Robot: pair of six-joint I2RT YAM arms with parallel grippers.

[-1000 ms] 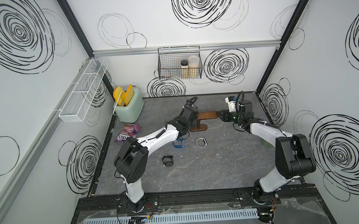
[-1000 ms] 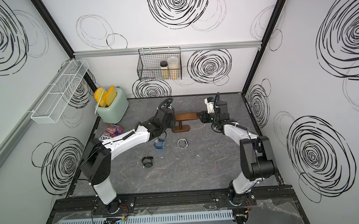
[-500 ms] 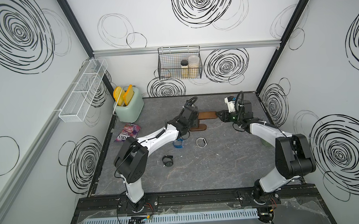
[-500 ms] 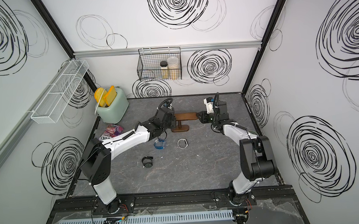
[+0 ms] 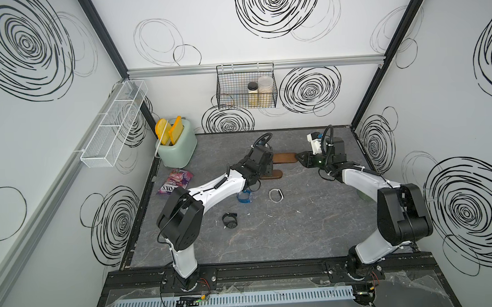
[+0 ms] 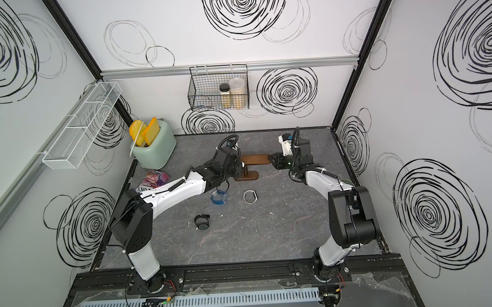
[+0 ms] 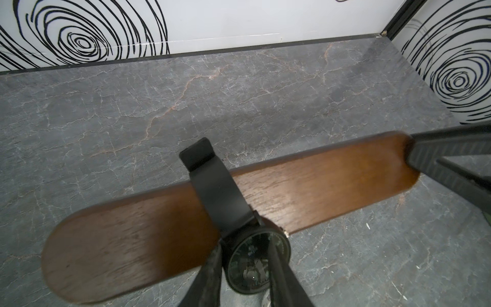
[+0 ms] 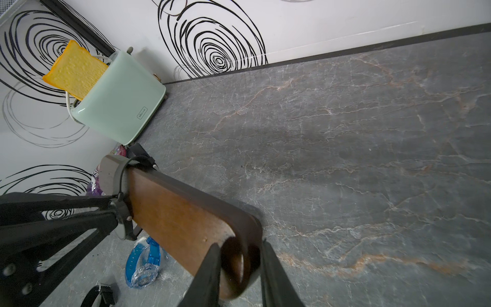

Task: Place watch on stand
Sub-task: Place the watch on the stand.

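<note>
The dark brown wooden stand [image 5: 285,158] is at the back middle of the table, its flat bar showing in both top views [image 6: 255,159]. A black watch [image 7: 218,191] has its strap looped over the bar, and its round face hangs at the bar's near edge. My left gripper [image 7: 245,255] is part open at the watch face. The right wrist view shows the same gripper at the watch [image 8: 111,172]. My right gripper [image 8: 240,245] is shut on the stand's rounded bar end [image 8: 239,255], opposite the left gripper [image 5: 268,166].
In front of the stand lie a blue watch [image 5: 245,196], a pale watch band [image 5: 276,195] and another black watch [image 5: 229,221]. A mint toaster [image 5: 178,147] stands at the back left with a snack bag [image 5: 174,182] before it. A wire basket [image 5: 245,87] hangs on the back wall.
The left gripper's jaws have drawn closer together around the watch at the bar. Both arms have stayed almost in place, and the right gripper still holds the bar end.
</note>
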